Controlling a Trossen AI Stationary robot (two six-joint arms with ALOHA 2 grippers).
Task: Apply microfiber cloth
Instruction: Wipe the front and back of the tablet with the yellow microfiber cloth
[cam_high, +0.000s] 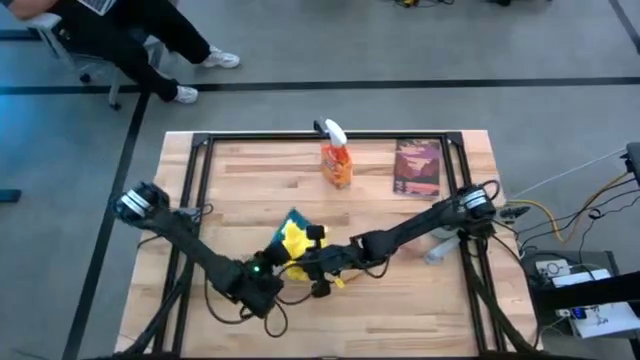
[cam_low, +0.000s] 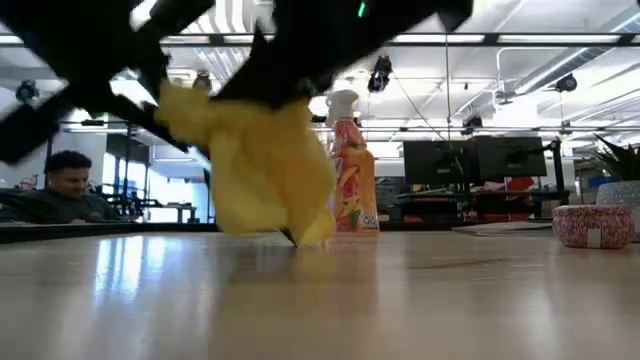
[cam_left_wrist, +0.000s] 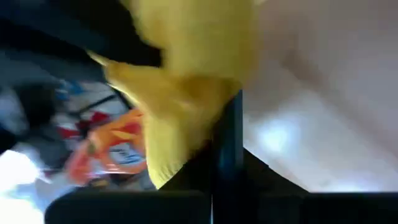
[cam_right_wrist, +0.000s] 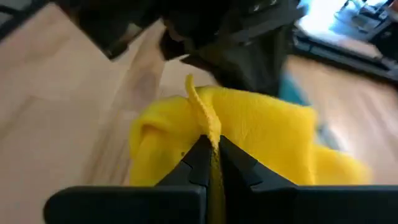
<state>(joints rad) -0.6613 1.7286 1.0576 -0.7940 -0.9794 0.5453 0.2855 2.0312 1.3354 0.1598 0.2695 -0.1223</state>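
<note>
With the cloth (cam_right_wrist: 249, 140) pinched in the right gripper (cam_right_wrist: 210, 149) and the flat teal object in the left gripper (cam_high: 268, 280), the cloth should be rubbed over that object.

Microfiber cloth (cam_high: 294, 240): a bright yellow, soft fabric piece, bunched and creased rather than spread flat, located near the middle of the wooden table toward its front half. In the low view the cloth (cam_low: 265, 165) hangs in loose folds with its bulk raised off the tabletop, only its lowest edge reaching down to or just above the surface. In the right wrist view a thin upright fold of the cloth (cam_right_wrist: 249, 140) stands at its near edge, with the remainder mounded behind.
</note>
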